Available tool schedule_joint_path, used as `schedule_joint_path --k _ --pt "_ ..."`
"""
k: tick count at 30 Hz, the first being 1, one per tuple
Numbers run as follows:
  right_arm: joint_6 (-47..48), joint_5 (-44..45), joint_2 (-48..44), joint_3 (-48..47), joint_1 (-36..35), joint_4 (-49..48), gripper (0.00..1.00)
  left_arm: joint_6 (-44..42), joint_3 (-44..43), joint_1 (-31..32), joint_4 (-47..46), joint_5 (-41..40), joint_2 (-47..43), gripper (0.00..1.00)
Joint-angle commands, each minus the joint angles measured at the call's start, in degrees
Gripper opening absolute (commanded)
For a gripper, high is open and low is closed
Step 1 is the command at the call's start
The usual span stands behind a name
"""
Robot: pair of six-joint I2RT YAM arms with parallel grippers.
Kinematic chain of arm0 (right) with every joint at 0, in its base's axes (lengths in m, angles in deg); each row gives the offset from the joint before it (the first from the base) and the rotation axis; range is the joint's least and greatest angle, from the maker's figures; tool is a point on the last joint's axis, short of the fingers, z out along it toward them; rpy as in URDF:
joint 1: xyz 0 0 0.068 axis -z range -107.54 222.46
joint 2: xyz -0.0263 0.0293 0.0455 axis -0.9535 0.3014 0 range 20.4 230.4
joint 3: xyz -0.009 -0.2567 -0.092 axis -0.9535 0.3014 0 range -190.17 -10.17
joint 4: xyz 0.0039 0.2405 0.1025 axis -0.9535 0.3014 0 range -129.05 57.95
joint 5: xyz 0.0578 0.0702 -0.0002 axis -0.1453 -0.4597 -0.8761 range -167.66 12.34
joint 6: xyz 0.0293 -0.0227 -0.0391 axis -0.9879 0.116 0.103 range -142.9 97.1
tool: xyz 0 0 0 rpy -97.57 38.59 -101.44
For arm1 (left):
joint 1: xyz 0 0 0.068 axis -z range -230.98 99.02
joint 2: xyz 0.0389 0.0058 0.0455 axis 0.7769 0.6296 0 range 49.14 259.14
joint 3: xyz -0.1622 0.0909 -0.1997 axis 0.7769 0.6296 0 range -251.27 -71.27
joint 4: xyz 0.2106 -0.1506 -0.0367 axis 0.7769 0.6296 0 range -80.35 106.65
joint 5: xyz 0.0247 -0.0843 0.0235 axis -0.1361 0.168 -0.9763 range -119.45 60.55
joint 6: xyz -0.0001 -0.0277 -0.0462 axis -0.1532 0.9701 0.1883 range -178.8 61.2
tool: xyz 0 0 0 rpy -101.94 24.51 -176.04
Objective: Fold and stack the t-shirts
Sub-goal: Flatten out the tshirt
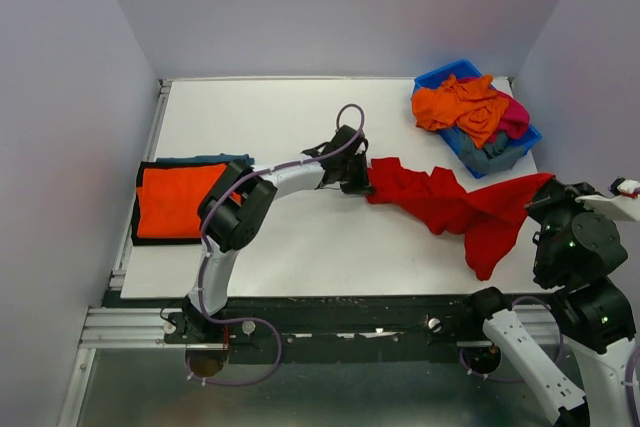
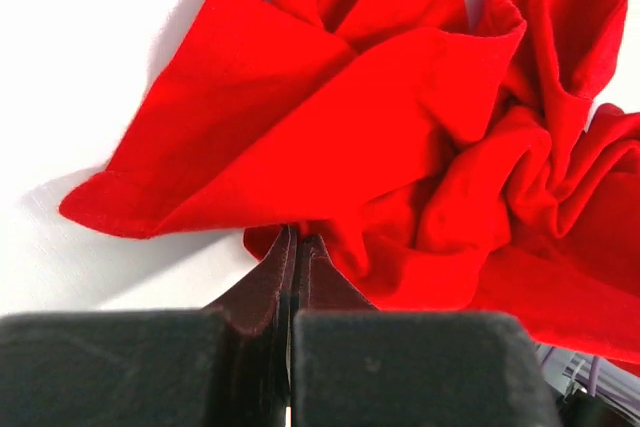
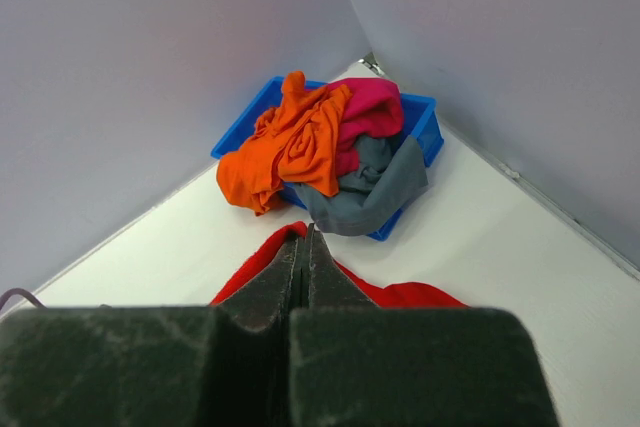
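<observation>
Left claw [image 2: 296, 242] is pinched closed on the left end of the red shirt [image 1: 450, 202], mid-table [image 1: 300, 117]. Right claw [image 3: 304, 239] is closed too, with red cloth at its tips, apparently gripping the other end. A folded orange shirt [image 1: 175, 199] lies at the table's left edge. Other shirts [image 1: 465, 107] fill the bin [image 1: 440, 75].

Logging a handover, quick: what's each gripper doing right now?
Left gripper: closed, pinching the large bright red cloth t-shirt.
Right gripper: closed on the same t-shirt.
</observation>
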Motion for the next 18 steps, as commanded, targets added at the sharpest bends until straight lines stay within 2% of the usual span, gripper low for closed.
schedule_joint_path --k 1,5,9,14,18 --pt "-0.7 1.2 -0.7 0.9 -0.1 -0.2 0.01 -0.9 -1.8 0.0 -0.7 -0.2 -4.3 0.00" --pt "-1.1 1.1 -0.6 1.3 -0.1 -0.2 0.01 -4.1 -8.8 -0.1 4.7 -3.8 -5.0 0.00" --pt "-1.7 0.9 -0.5 1.7 -0.1 -0.1 0.01 -6.1 -21.7 -0.2 9.6 -5.6 -1.5 0.00" --pt "-2.0 1.1 -0.2 1.3 -0.1 0.1 0.01 -5.8 -41.1 0.6 12.7 -3.7 11.2 0.00" --pt "-2.0 2.3 0.4 0.1 -0.1 0.1 0.01 -3.4 -50.4 2.5 11.2 -1.0 21.4 0.00"
